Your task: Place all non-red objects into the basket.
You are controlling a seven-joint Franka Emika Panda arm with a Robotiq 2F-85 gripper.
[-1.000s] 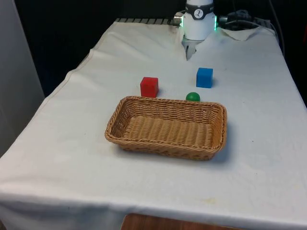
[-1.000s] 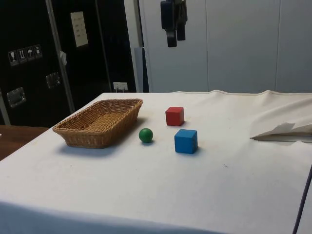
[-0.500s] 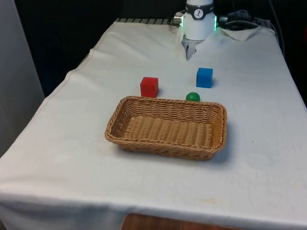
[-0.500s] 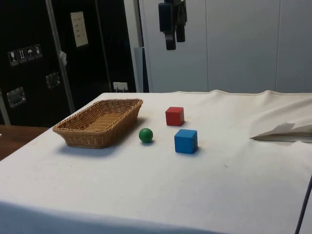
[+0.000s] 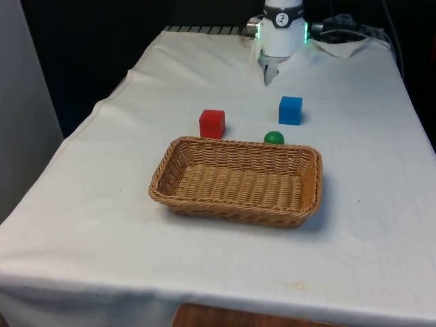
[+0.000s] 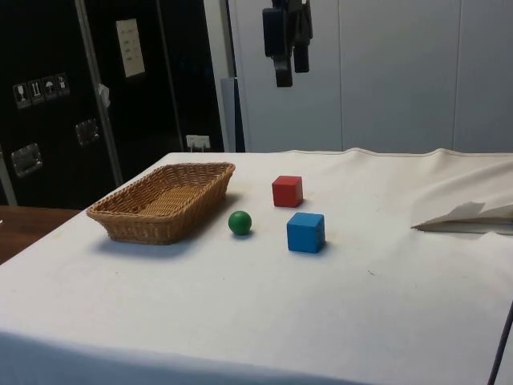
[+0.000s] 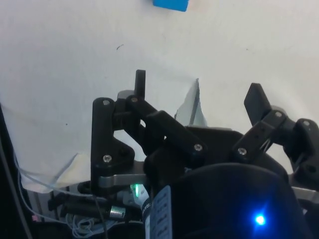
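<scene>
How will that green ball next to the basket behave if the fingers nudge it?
The green ball is round and smooth, so it would likely roll across the cloth. It sits just beside the basket, whose wall might stop it. It looks rigid.

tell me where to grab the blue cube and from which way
Take the blue cube from above, closing on two opposite flat side faces. It sits upright on the cloth with its top face bare, apart from the green ball and the red cube, so the open end effector, high above, probably has room to descend.
</scene>
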